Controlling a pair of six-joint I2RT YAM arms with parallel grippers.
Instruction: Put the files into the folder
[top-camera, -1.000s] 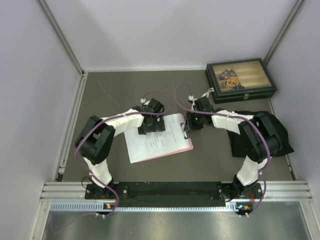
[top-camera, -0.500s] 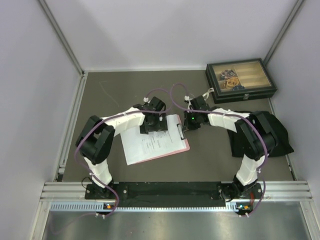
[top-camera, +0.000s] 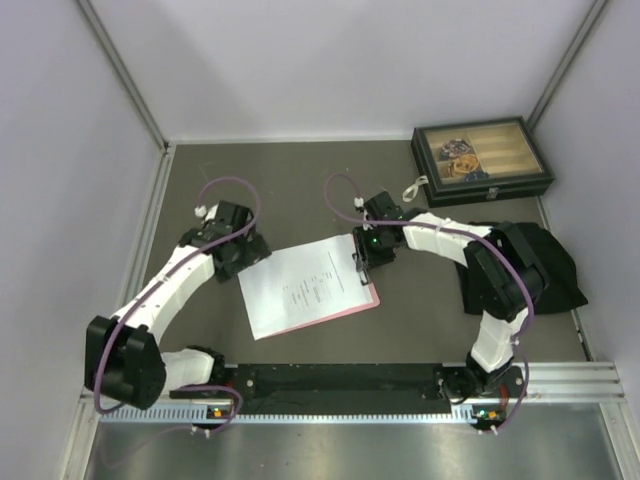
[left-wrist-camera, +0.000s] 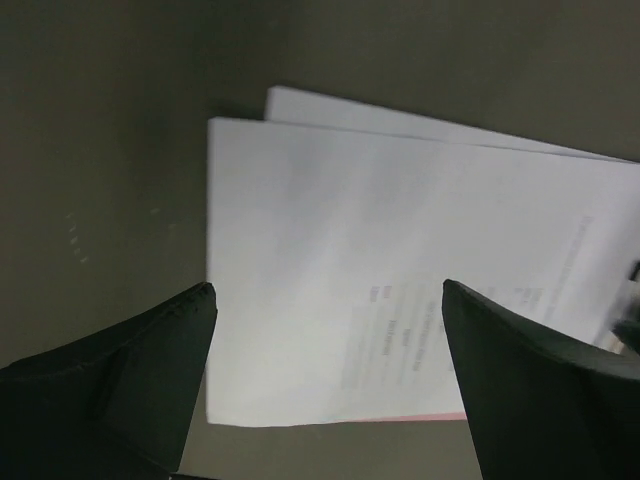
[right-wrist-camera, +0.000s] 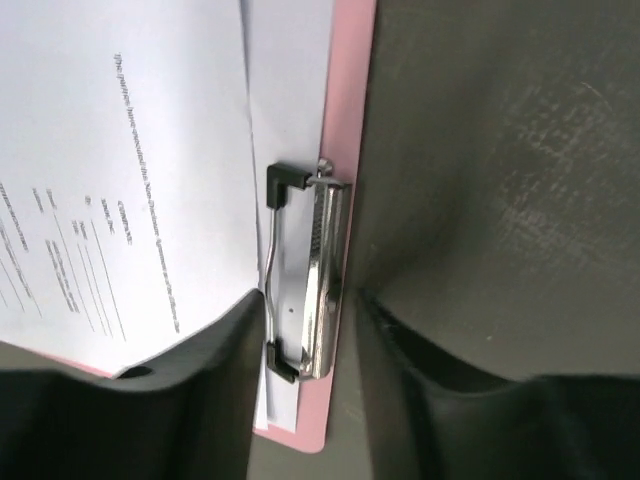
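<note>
lying on the folder (top-camera: 371, 294), two files (top-camera: 300, 285)

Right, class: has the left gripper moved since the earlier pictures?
Yes. The left gripper has swung left, off the files, farther from the dark box at the far right.

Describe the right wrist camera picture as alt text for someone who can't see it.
The metal clip of the pink folder sits between the two dark fingers of the right tool. White files, the top one sparsely printed, lie on the folder; dark table on the right.
</note>
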